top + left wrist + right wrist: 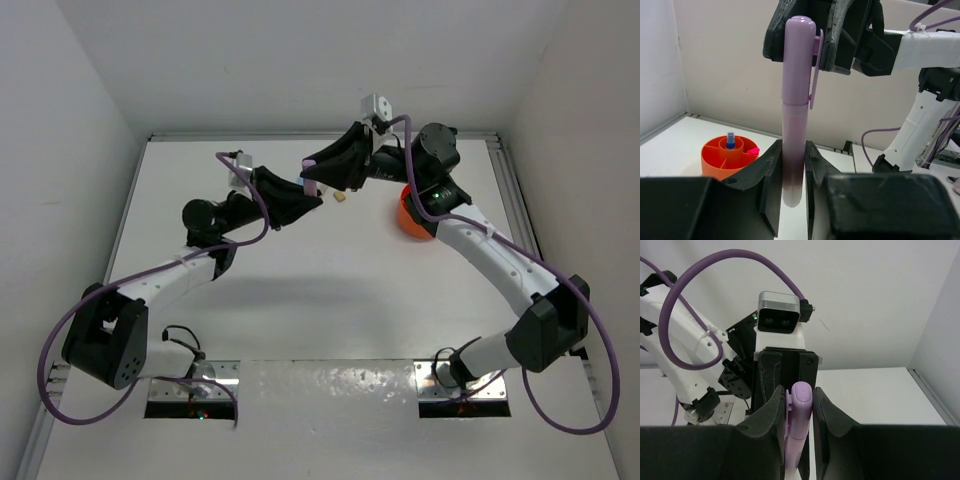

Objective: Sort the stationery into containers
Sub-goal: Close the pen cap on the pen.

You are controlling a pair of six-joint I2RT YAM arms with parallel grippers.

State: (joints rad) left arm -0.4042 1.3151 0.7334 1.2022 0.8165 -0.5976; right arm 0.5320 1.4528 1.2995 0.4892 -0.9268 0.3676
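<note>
A lilac pen with a clip (795, 100) is held in the air between both grippers. My left gripper (792, 167) is shut on its barrel end. My right gripper (799, 394) is shut on its capped end (801, 402), and also shows at the top of the left wrist view (812, 30). In the top view the two grippers (303, 203) (322, 172) meet at the pen (310, 186) above the far middle of the table. The orange tub (715, 159) holds a small blue bottle (730, 140) in its centre cup and a pink piece (753, 150) in an outer compartment.
A tan block (341, 197) lies on the table just right of the grippers. The orange tub (408, 220) is partly hidden behind the right arm. White walls close in the table at the back and sides.
</note>
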